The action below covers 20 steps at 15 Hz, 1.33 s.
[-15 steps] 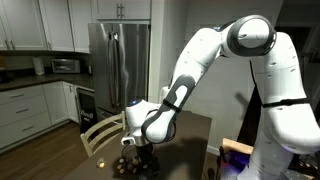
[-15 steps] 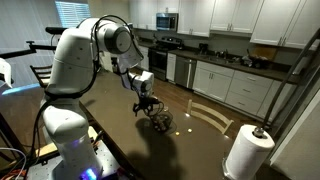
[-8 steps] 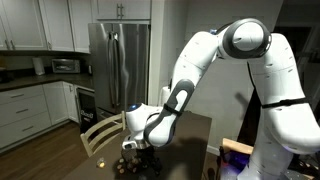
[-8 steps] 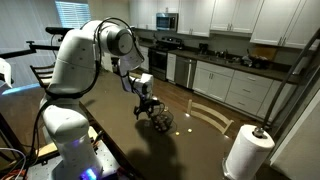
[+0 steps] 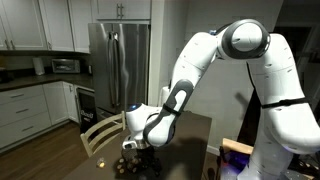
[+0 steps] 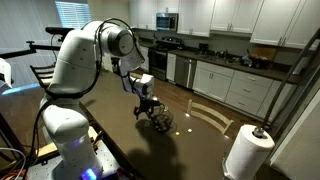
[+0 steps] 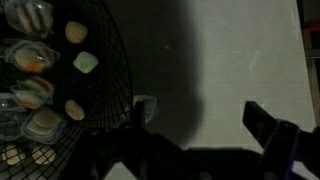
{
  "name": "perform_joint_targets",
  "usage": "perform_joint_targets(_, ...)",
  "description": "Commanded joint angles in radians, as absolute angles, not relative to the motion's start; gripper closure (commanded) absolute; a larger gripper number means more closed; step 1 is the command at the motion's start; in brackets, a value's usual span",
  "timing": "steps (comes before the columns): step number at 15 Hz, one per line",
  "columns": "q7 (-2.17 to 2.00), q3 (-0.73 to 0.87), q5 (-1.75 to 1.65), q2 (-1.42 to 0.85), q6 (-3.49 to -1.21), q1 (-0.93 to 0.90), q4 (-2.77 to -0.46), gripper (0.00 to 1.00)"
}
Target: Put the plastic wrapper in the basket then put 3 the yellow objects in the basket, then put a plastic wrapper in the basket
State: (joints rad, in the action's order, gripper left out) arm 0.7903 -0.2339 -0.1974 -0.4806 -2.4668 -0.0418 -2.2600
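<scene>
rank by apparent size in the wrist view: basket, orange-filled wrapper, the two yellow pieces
1. basket, largest by far
2. orange-filled wrapper
3. upper yellow piece and lower yellow piece, too alike to rank

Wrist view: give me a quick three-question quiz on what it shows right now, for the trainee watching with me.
1. True or false: the tool stands open with nothing between its fingers.
2. Where does the basket lie in the wrist view? A) at the left edge, B) at the right edge, C) straight between the fingers.
3. Fill in: the small round pieces lying inside the basket are ____ in colour.

Key: 1 true; 2 A; 3 yellow.
</scene>
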Motion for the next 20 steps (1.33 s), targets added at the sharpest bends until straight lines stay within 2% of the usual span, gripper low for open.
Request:
perform_joint_targets(1, 0.807, -0.229, -0.192, -0.524, -2.508, -0.039, -2.24, 0.0)
perform_joint_targets(13, 0.77, -0.214, -0.217, -0.599, -2.598, -0.056, -2.232, 0.0)
perform_joint_targets(15, 0.801, -0.246, -0.187, -0.582, -2.558, -0.03, -2.243, 0.0)
perform_joint_targets(20, 0.704, -0.22, -0.228, -0.479, -2.628, -0.086, -2.333, 0.0)
